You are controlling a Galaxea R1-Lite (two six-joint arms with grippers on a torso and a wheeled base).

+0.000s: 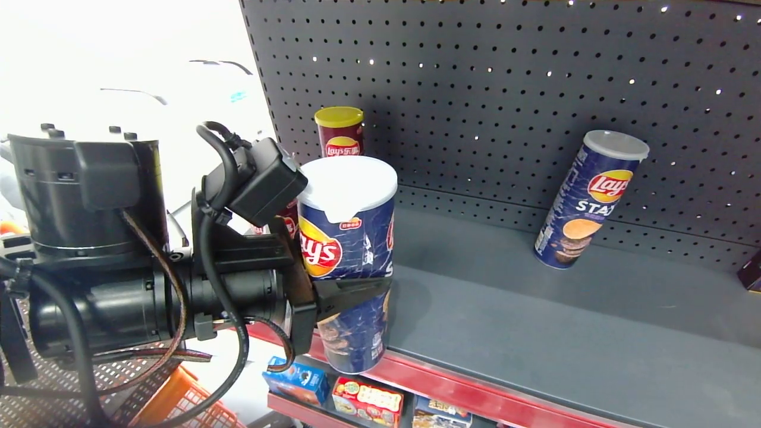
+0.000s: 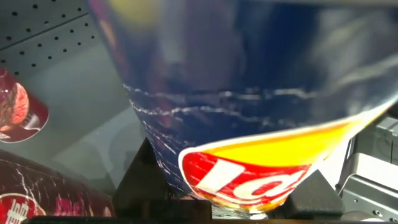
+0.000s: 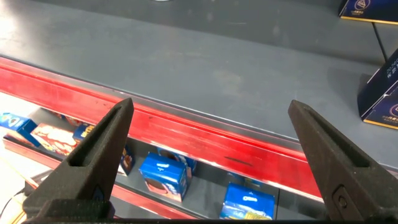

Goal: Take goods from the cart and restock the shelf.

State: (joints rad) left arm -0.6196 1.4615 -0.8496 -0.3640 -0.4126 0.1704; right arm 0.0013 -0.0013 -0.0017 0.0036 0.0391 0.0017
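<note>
The grey shelf [image 1: 535, 309] took up most of the head view, backed by a dark pegboard panel [image 1: 475, 71] and edged along its front by a red lip [image 1: 452, 386]. A wide bare stretch of the shelf ran from its left front corner across to its right end and from the lip back to the panel.

At the shelf's left front corner the left pincer [image 1: 345, 267] was clamped around the middle of a blue Lay's chip can [image 1: 348, 238], one finger [image 1: 351, 291] across its front. The can stood upright with its white lid on. Its base was level with the red lip, and whether it touched the shelf could not be told. In the left wrist view the can [image 2: 249, 93] sat tight between the pads.

Toward the shelf's right rear a second blue chip can [image 1: 585, 199] stood upright near the pegboard panel, its foot on the shelf, well apart from the held one. At the shelf's left rear, behind the held can, a maroon chip can with a yellow lid [image 1: 340, 134] stood upright near the panel.

The right pincer [image 3: 211, 107] hung with its fingers spread wide and nothing between them, over the red lip [image 3: 186, 130]. Dark blue boxes [image 3: 379, 93] sat at the shelf's right end. Below the shelf, small blue snack boxes [image 3: 165, 174] lined a lower tier, and an orange basket [image 1: 178, 398] sat below its left end.
</note>
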